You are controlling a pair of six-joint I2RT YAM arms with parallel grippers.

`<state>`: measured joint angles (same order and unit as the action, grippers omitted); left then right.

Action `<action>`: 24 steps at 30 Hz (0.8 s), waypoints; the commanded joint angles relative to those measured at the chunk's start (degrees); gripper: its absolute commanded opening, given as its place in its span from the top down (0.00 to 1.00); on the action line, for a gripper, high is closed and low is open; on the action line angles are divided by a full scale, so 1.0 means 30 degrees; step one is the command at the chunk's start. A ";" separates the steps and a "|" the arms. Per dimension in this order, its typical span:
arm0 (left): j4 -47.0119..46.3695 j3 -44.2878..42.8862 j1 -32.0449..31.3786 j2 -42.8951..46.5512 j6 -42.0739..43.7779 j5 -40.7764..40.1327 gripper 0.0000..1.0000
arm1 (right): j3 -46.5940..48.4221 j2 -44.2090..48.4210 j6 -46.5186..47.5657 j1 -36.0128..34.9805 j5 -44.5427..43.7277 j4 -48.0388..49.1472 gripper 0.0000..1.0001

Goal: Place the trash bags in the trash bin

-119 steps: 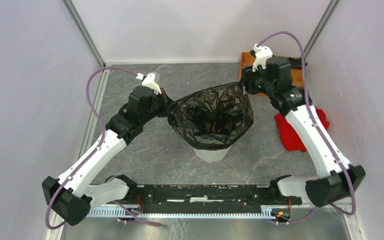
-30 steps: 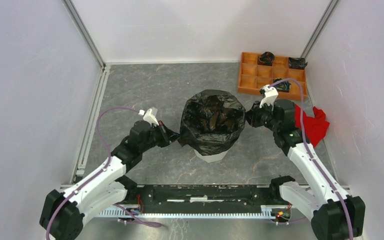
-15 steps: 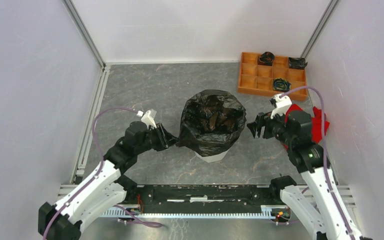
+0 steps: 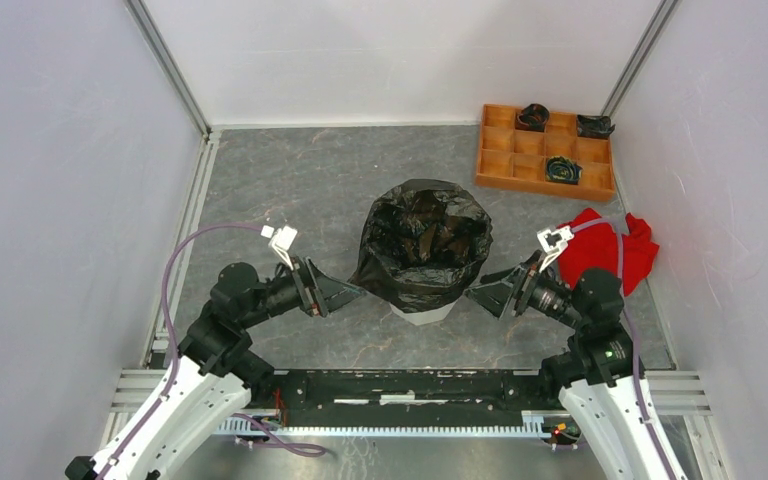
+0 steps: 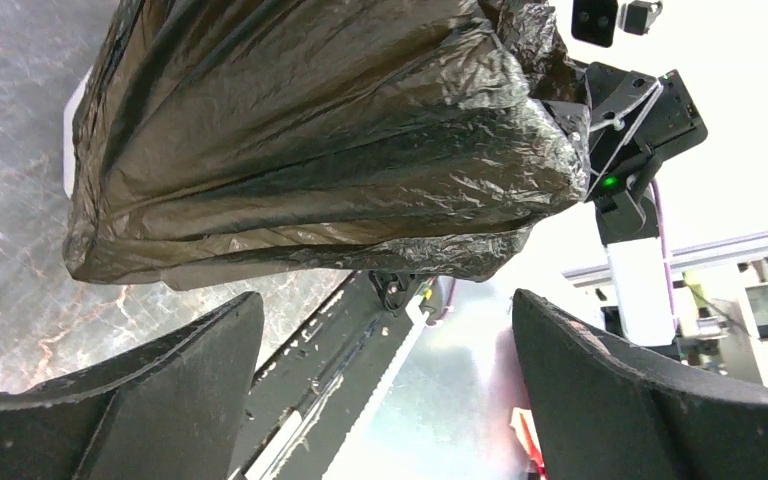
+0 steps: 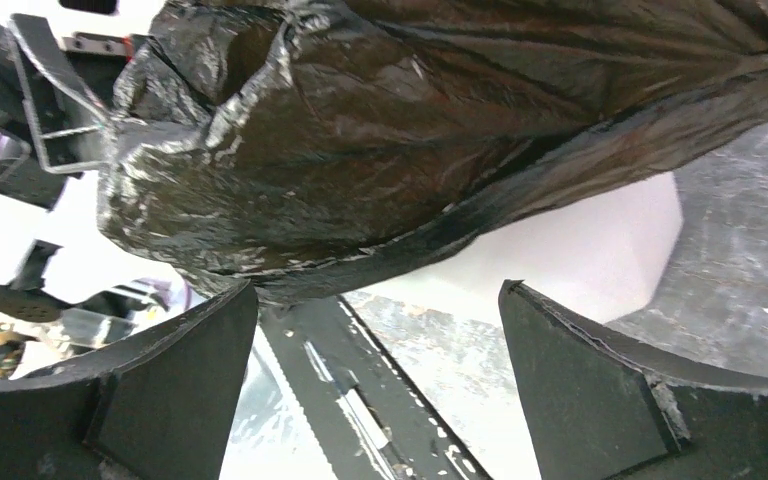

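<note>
The black wrinkly trash bag [image 4: 425,245] is draped over the white trash bin [image 4: 420,313] in the middle of the table, its mouth open upward and its film hanging down the bin's sides. Only the bin's foot shows below the film. My left gripper [image 4: 345,291] stands open just left of the bag, apart from it. My right gripper [image 4: 488,295] stands open just right of it, also holding nothing. The left wrist view shows the bag [image 5: 310,150] above the empty left gripper [image 5: 387,308]. The right wrist view shows the bag [image 6: 410,130] and bin [image 6: 570,250] beyond the empty right gripper [image 6: 377,292].
An orange compartmented tray [image 4: 510,165] with small black rolls sits at the back right. A red cloth [image 4: 615,250] lies right of the bin, behind my right arm. A black rail [image 4: 410,385] runs along the near edge. White walls close in both sides.
Both grippers have opened, let go of the bag's rim and drawn back toward the near edge. The bag stays draped over the bin.
</note>
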<state>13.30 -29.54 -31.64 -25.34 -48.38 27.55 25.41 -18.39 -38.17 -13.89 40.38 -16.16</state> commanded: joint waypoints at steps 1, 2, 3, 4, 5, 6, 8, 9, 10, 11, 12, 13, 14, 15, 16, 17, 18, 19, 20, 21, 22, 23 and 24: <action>-0.0979 0.0372 -0.0140 0.0098 -0.1599 0.0867 0.00 | -0.0003 -0.0323 -0.2041 -0.0082 0.1101 0.2113 0.02; -0.1112 0.0382 -0.0161 -0.0052 -0.1711 0.0862 0.00 | -0.0134 -0.0342 -0.2231 -0.0087 0.1128 0.2317 0.02; -0.1125 0.0336 -0.0197 -0.0261 -0.1792 0.0751 0.00 | -0.0234 -0.0343 -0.2498 -0.0078 0.1172 0.2545 0.02; -0.1061 0.0304 -0.0227 -0.0383 -0.1889 0.0518 0.00 | -0.0222 -0.0340 -0.2698 -0.0072 0.1214 0.2683 0.02; -0.1060 0.0297 -0.0274 -0.0467 -0.2041 0.0269 0.00 | -0.0112 -0.0356 -0.2765 -0.0085 0.1217 0.2721 0.02; -0.1190 0.0344 -0.0332 -0.0548 -0.2239 0.0000 0.00 | 0.0099 -0.0362 -0.2802 -0.0070 0.1145 0.2657 0.02; -0.1319 0.0427 -0.0457 -0.0855 -0.2555 -0.0605 0.00 | 0.0318 -0.0412 -0.2687 -0.0086 0.0829 0.2492 0.02; -0.1616 0.0481 -0.0530 -0.1112 -0.2688 -0.0714 0.00 | 0.0230 -0.0506 -0.2671 -0.0073 0.0753 0.2470 0.02; -0.1935 0.0546 -0.0690 -0.1452 -0.2796 -0.0801 0.00 | -0.0021 -0.0626 -0.2785 -0.0087 0.0749 0.2634 0.02; -0.2165 0.0521 -0.0896 -0.1806 -0.2846 -0.1053 0.00 | -0.0283 -0.0701 -0.2919 -0.0083 0.0750 0.2830 0.02; -0.2396 0.0441 -0.1168 -0.2257 -0.2882 -0.1407 0.00 | -0.0482 -0.0711 -0.2981 -0.0068 0.0640 0.3003 0.02; -0.2648 0.0321 -0.1593 -0.2716 -0.2872 -0.1781 0.00 | -0.0651 -0.0601 -0.3042 -0.0083 0.0374 0.3071 0.02; -0.2855 0.0087 -0.2112 -0.3147 -0.2797 -0.2318 0.00 | -0.0853 -0.0458 -0.3159 -0.0063 0.0089 0.3199 0.02; -0.2929 -0.0170 -0.2854 -0.3622 -0.2649 -0.2993 0.00 | -0.1071 -0.0322 -0.3380 -0.0083 -0.0085 0.3467 0.02; -0.2912 -0.0407 -0.4008 -0.4022 -0.2447 -0.3913 0.00 | -0.1357 -0.0272 -0.3692 -0.0083 -0.0121 0.3883 0.02; -0.2866 -0.0546 -0.4599 -0.4460 -0.2286 -0.4859 0.00 | -0.1612 -0.0264 -0.3863 -0.0087 -0.0074 0.4216 0.02; -0.2791 -0.0601 -0.5549 -0.4888 -0.2241 -0.5830 0.00 | -0.1870 -0.0343 -0.3957 -0.0086 -0.0018 0.4380 0.02; -0.2719 -0.0549 -0.6330 -0.5282 -0.2279 -0.6750 0.00 | -0.2000 -0.0396 -0.3831 -0.0094 -0.0039 0.4343 0.02; -0.2791 -0.0429 -0.7084 -0.5679 -0.2346 -0.7367 0.00 | -0.2154 -0.0441 -0.3647 -0.0113 -0.0070 0.4239 0.02; -0.2979 -0.0234 -0.7837 -0.5989 -0.2420 -0.7909 0.00 | -0.2354 -0.0479 -0.3479 -0.0142 -0.0115 0.4113 0.02; -0.3178 -0.0027 -0.8231 -0.6387 -0.2557 -0.8369 0.00 | -0.2647 -0.0505 -0.3290 -0.0189 -0.0106 0.4071 0.02; -0.3306 0.0197 -0.8511 -0.6638 -0.2666 -0.8741 0.00 | -0.2936 -0.0522 -0.3175 -0.0236 -0.0129 0.4083 0.02; -0.3432 0.0463 -0.8678 -0.6786 -0.2768 -0.9059 0.00 | -0.3346 -0.0512 -0.3039 -0.0326 -0.0103 0.4095 0.02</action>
<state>7.03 -28.75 -54.74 -43.99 -54.94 9.26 18.06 -19.86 -48.23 -14.09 40.82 -6.59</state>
